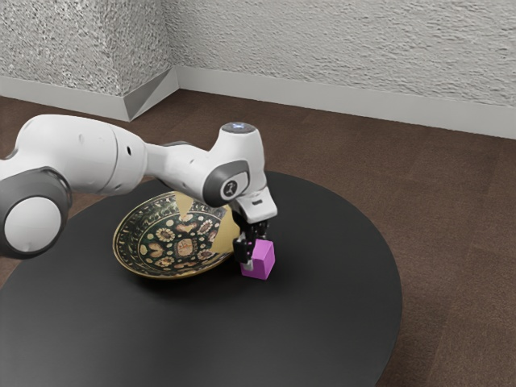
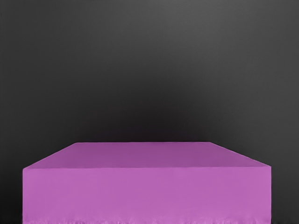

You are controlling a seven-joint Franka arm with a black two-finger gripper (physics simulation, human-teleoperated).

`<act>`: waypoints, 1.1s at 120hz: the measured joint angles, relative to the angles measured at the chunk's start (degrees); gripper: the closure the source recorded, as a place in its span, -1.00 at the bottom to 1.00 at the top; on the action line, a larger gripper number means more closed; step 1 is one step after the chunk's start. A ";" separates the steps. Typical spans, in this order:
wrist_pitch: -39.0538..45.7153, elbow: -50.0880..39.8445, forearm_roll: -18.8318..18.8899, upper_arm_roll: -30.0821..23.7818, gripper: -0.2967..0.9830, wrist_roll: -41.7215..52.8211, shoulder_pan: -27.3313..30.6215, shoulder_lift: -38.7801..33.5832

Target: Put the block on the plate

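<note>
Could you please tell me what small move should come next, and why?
I would probably secure the grip on the block before any lift: the gripper is already down at it, and the block sits beside the plate, not on it.

Table (image 1: 322, 322): matt, smooth. Wall (image 1: 339, 48): rough plaster look. Plate (image 1: 165, 242): glossy glaze look. Block (image 1: 260, 262): smooth, plastic-like.

The round black counter (image 1: 322, 322) is carrying a patterned plate (image 1: 168, 246) and, just beside it, a pink block (image 1: 261, 261).
</note>
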 joint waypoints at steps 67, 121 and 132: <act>1.30 -0.25 -0.14 0.00 -0.11 -0.31 -0.32 -1.44; -0.94 -3.34 0.01 -0.18 -0.11 -2.37 -1.76 -11.66; -2.34 -3.54 0.13 -0.18 -0.11 -2.99 -1.63 -13.33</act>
